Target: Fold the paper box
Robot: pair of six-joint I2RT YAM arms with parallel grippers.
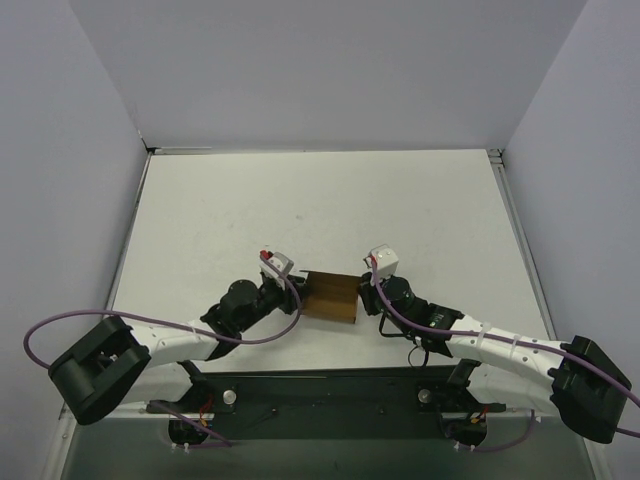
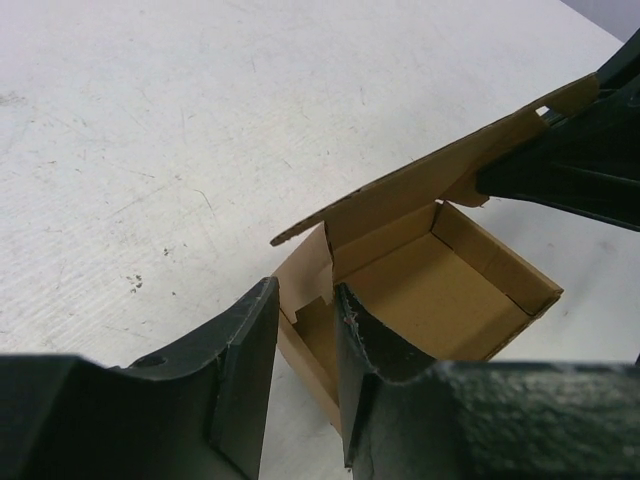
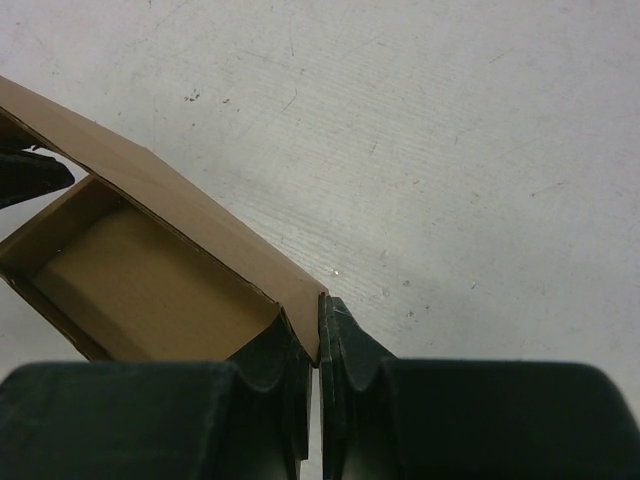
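Note:
The paper box point(image 1: 332, 297) is a small brown cardboard box lying open between my two grippers, its lid flap point(image 2: 440, 185) raised at a slant. My left gripper point(image 1: 297, 293) stands open astride the box's left side wall point(image 2: 304, 290), with one finger inside the box and one outside. White table shows between the outer finger and the wall. My right gripper point(image 1: 363, 293) is shut on the right end of the lid flap point(image 3: 320, 310). The box interior point(image 3: 140, 280) is empty. A left fingertip point(image 3: 30, 175) shows at the far end of the box.
The white table point(image 1: 320, 210) stretches behind the box, enclosed by grey walls at the left, right and back. A dark base plate point(image 1: 320, 400) lies at the near edge between the arm bases. Purple cables run along both arms.

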